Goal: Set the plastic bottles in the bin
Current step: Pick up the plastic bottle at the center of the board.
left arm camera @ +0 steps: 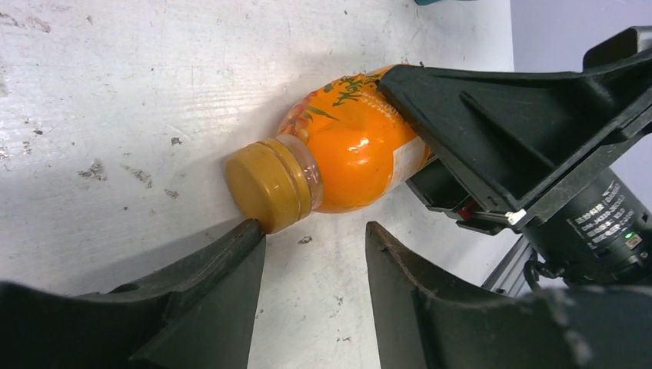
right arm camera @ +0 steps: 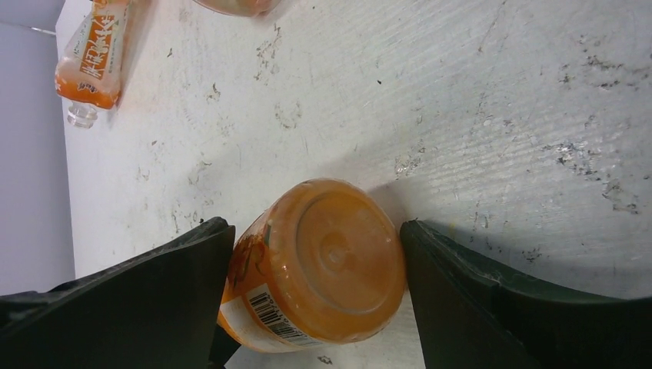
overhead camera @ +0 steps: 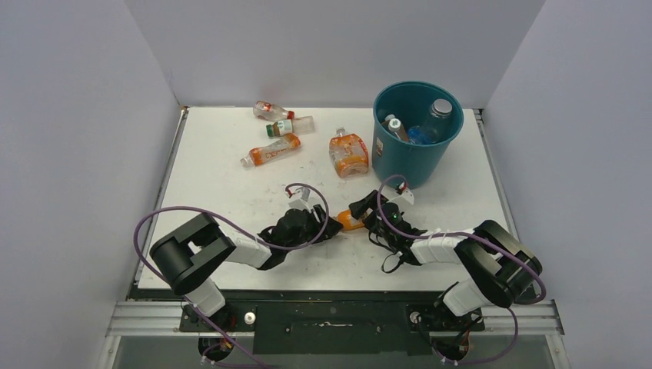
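Right wrist | right gripper (right arm camera: 316, 231) closed on orange bottle (right arm camera: 323, 265) lying on table (right arm camera: 477, 92) | left gripper (left arm camera: 315, 231) open beside cap (left arm camera: 265, 184)

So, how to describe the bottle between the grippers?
Start at the teal bin, far right, then come nearer to where the left gripper and right gripper meet. The bottle lies there on its side; unlike the other bottles, it is solid orange with a yellowish cap.

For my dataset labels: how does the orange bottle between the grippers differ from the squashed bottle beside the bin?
The orange bottle keeps its round shape; the squashed bottle is crushed flat. The orange bottle lies between the fingers of the right gripper; the squashed bottle lies untouched beside the bin. Both are orange and lie on the table.
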Available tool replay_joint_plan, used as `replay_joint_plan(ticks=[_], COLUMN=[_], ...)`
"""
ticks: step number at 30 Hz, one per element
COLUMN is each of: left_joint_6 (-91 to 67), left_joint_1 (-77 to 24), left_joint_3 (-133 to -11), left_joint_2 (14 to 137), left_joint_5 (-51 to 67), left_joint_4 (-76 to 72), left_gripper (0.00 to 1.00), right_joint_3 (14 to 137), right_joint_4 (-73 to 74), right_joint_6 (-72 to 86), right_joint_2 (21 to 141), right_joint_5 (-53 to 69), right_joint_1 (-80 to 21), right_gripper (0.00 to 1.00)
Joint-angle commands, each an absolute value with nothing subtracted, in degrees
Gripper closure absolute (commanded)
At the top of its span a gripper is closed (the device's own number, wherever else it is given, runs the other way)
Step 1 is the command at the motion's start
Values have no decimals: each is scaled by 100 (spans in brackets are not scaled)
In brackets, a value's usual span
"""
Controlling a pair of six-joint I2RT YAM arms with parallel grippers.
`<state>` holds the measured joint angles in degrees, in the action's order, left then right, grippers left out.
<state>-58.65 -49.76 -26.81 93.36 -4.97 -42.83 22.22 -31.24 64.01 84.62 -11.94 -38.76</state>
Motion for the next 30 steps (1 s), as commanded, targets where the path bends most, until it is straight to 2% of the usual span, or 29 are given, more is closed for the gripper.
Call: replay_joint_plan(ticks=[1, 3, 6, 11, 15, 18, 21, 23, 24, 30], left_joint_6=[-5668, -5568, -5443, -5321, -5203, -5093, -4868, -4672, -4573, -4016], left_joint_1=[-5135, -5218, -5343, -5399, -5401, -5396, -5396, -5396, -5393, -5354], left_joint_3=[-2705, -2715, -2717, -2586, -2437, -2294, -2151, -2133, -2128, -1975], left_joint_2=[9342, 9342, 9300, 9169, 8915, 8458, 7617, 6929, 6610, 4631], left_joint_5=[-502, -492, -497, -511, -532, -541, -807, -990, -1036, -736], left_joint_4=[-5036, -5061, -5054, -5077, -4986, -4718, -3970, -3279, -3022, -2476], left_gripper=[54, 56, 57, 58, 56, 41, 23, 5, 3, 4], right_joint_3=[2284, 2431, 2533, 2544, 2540, 2565, 2678, 2771, 2798, 2899], right_joint_4=[-3268, -3113, -3110, -3268, -3237, -3129, -2797, -2630, -2604, -2515], right_joint_6=[6624, 6586, 6590, 6592, 6493, 6236, 5618, 5055, 4799, 3898], right_joint_2=[8429, 8577, 8770, 8905, 8894, 8745, 8289, 7815, 7582, 6167], right_joint_5=[-980, -946, -914, -917, -979, -1028, -1161, -1137, -1073, -171], right_joint_1=[-4036, -4034, -4034, -4034, -4026, -4027, -4213, -4405, -4489, -4625], right_gripper=[17, 10, 8, 23, 41, 52, 56, 57, 57, 58])
